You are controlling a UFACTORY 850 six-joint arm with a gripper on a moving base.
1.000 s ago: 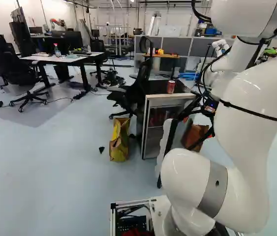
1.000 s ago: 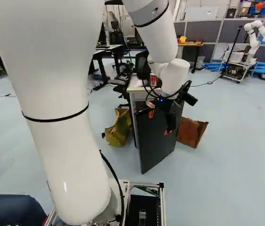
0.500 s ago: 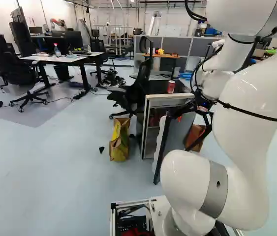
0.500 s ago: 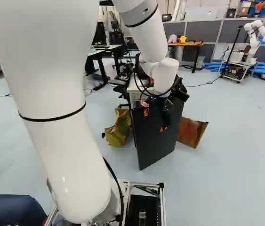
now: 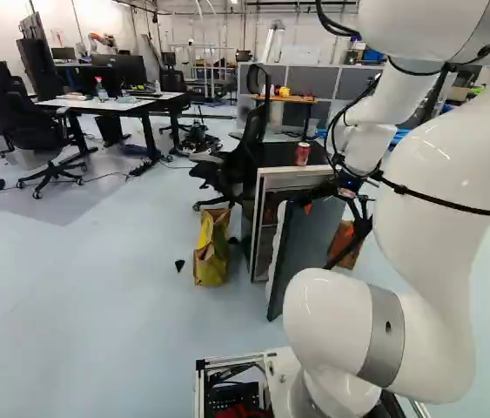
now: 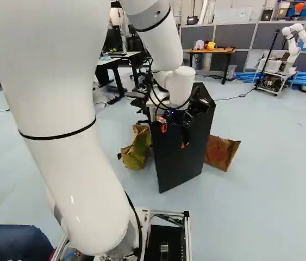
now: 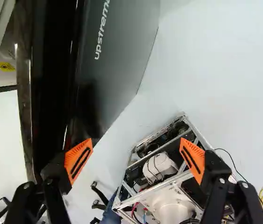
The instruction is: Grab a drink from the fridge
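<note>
Pale floor (image 5: 123, 305) surrounds the fridge (image 5: 292, 178); a red can (image 5: 303, 154) stands on top, any drink inside hidden. Claw (image 7: 137, 148) spread, empty, by the ajar door (image 6: 177, 155), I'd nudge it shut, gently.

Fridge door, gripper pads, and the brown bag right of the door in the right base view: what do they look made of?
The fridge door looks like coated metal or glass: dark, smooth, faintly reflective. The orange pads seem matte plastic or rubber, evenly coloured with slots. The brown bag is probably dull paper, given its creases and stiff folds.
</note>
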